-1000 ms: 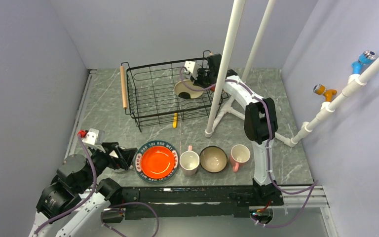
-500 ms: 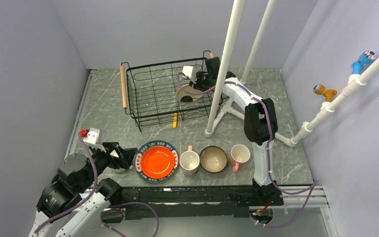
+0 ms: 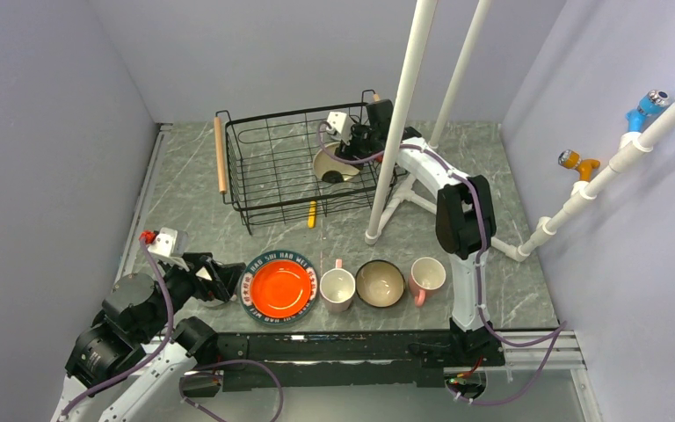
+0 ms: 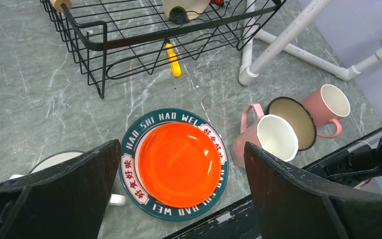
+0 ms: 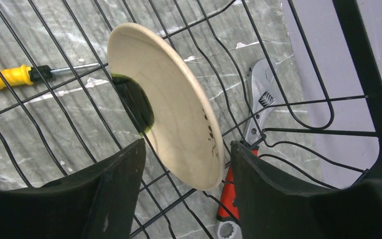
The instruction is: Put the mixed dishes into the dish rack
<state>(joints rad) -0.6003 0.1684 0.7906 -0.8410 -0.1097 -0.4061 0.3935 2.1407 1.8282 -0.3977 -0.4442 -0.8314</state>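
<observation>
The dish rack [image 3: 268, 171] stands at the back of the table. A cream dish [image 5: 169, 114] stands tilted on edge on the wires at the rack's right end [image 3: 330, 163]. My right gripper [image 5: 188, 143] hangs over the dish, open, with a gap on each side [image 3: 352, 141]. My left gripper [image 4: 181, 144] is open above the big plate [image 4: 179, 164] with the dark rim, gripping nothing [image 3: 224, 280]. A white cup [image 4: 54, 162] shows partly behind its left finger. To the plate's right sit a pink mug [image 3: 337, 288], the dark-blue bowl [image 3: 380, 283] and a second pink mug [image 3: 427, 275].
A yellow screwdriver [image 3: 312, 214] lies partly under the rack's front edge. A red-handled wrench [image 5: 238, 189] lies under the rack's right end. White pipe posts [image 3: 395, 123] rise just right of the rack, with their feet on the table.
My right gripper has gone from shut on the cream dish to open, and the dish now rests on the rack wires. The left arm has not moved.
</observation>
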